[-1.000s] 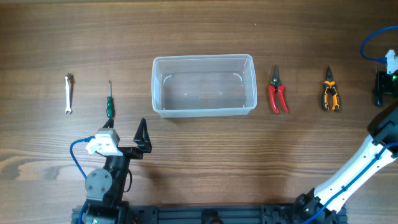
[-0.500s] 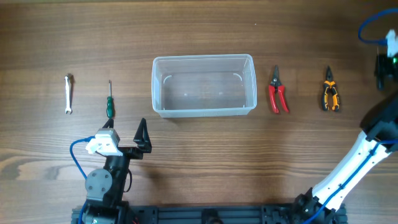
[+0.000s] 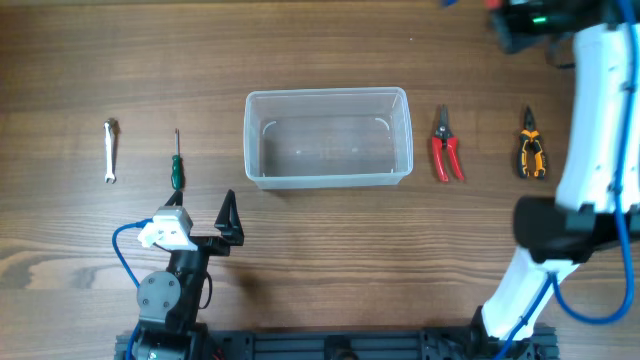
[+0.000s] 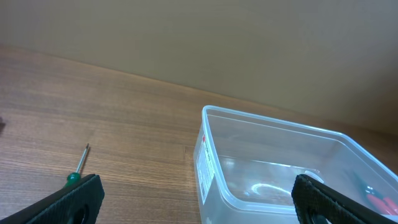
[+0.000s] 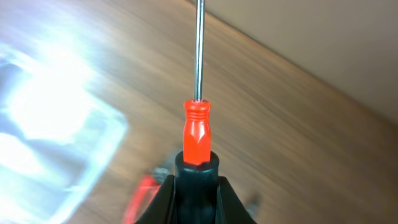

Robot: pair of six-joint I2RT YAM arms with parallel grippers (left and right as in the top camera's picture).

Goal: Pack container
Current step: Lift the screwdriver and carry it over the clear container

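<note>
There is one clear, translucent plastic rectangular container (image 3: 328, 179) with rounded corners. There is one small silver metal wrench (image 3: 111, 151). The screwdrivers number two: a green-handled screwdriver (image 3: 176, 168) and a red-handled screwdriver (image 5: 196, 134), both with thin steel shafts. The pliers also number two: red-handled pliers (image 3: 446, 150) and yellow-and-black-handled pliers (image 3: 531, 152).

Everything's in one row on the table (image 3: 320, 260): wrench (image 3: 111, 150) far left, screwdriver (image 3: 176, 165) just right of it, container (image 3: 328, 181) in the middle, snips (image 3: 446, 150) just past its right end, pliers (image 3: 531, 150) further right. Left gripper (image 3: 200, 220) sits nearer the base, in front of the screwdriver. Right gripper (image 5: 196, 186) has a second screwdriver (image 5: 196, 130) in it, probably above the snips, but that view's blurry.
</note>
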